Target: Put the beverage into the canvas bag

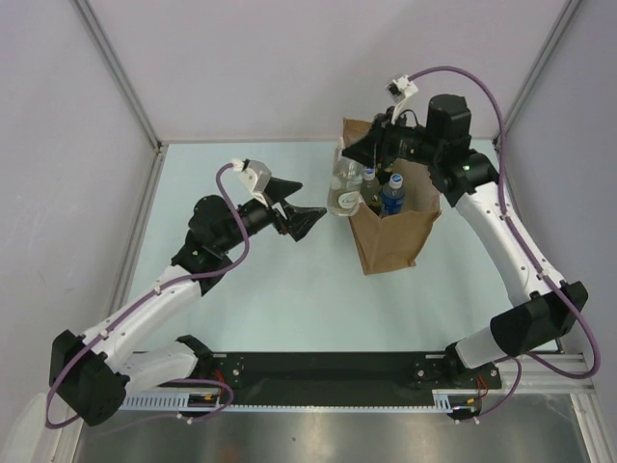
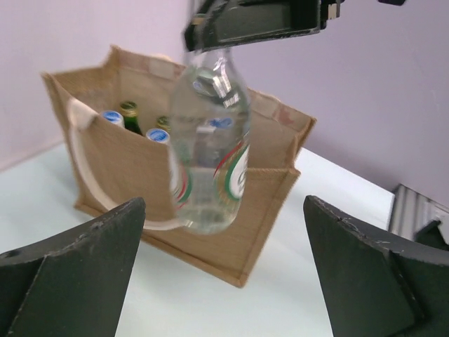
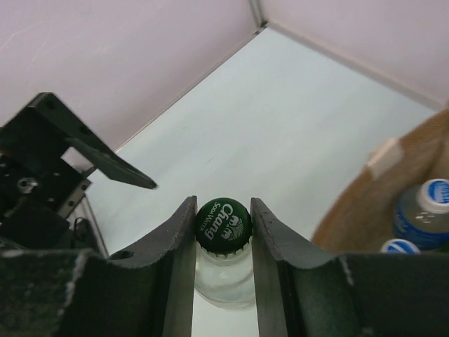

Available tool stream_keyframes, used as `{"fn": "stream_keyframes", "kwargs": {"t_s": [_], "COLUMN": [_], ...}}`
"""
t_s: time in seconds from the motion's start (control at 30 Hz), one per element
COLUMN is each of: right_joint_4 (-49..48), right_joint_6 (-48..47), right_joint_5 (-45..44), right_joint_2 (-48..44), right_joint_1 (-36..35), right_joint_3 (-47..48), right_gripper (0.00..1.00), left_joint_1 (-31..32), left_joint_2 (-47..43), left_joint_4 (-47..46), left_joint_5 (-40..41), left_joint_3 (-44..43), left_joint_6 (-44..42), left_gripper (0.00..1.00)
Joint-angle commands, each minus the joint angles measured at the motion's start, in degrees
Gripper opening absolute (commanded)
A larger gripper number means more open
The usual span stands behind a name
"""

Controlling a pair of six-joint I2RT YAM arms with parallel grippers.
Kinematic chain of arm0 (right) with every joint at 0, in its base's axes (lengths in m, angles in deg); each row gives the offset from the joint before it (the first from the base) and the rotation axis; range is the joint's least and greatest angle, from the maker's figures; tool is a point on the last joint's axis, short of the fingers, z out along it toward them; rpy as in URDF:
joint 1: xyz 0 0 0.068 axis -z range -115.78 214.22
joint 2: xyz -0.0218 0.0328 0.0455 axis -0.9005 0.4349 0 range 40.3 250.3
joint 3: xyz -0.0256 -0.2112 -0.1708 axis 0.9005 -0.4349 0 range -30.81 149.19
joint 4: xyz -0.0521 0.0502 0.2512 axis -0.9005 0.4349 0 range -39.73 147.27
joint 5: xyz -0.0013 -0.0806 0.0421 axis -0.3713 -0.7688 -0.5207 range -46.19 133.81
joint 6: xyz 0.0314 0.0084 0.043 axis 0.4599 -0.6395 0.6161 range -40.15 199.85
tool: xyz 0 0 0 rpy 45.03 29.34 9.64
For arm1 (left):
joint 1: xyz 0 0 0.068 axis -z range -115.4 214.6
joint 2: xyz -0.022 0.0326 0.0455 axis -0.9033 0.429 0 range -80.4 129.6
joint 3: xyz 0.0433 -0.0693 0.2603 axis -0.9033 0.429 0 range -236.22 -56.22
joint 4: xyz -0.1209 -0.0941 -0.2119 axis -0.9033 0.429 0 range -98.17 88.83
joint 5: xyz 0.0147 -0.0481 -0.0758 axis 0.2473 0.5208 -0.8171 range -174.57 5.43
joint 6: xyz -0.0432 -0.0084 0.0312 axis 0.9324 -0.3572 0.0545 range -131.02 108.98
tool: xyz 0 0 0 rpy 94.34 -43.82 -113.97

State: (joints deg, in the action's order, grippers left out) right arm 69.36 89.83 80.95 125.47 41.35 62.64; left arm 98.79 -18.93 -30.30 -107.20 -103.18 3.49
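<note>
My right gripper is shut on the green cap of a clear glass soda bottle. The cap sits between its fingers in the right wrist view. The bottle hangs upright, clear of the table, just left of the canvas bag and outside it. The tan bag stands open with a white loop handle. Blue-capped bottles and green-capped bottles stand inside it. My left gripper is open and empty, left of the bottle, pointing at it.
The pale table runs to lilac walls at the back and sides. The bag's edge and two blue-capped bottles show at the right of the right wrist view. The black rail lies at the near edge.
</note>
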Motion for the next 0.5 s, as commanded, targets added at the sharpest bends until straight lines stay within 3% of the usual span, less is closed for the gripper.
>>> {"fn": "stream_keyframes", "kwargs": {"t_s": [0.0, 0.47], "right_joint_4": [-4.60, -0.28], "right_joint_6": [-0.22, -3.12], "right_joint_5": [0.47, -0.67], "right_joint_2": [-5.97, -10.19], "right_joint_1": [4.32, 19.26], "right_joint_3": [7.35, 6.40], "right_gripper": [0.00, 0.00], "left_joint_1": [-0.80, -1.59], "left_joint_2": [-3.11, -8.65], "left_joint_4": [5.16, 10.35], "left_joint_5": [5.57, 13.14], "left_joint_3": [-3.14, 1.60], "left_joint_6": [-5.88, -6.33], "left_gripper": [1.00, 1.00]}}
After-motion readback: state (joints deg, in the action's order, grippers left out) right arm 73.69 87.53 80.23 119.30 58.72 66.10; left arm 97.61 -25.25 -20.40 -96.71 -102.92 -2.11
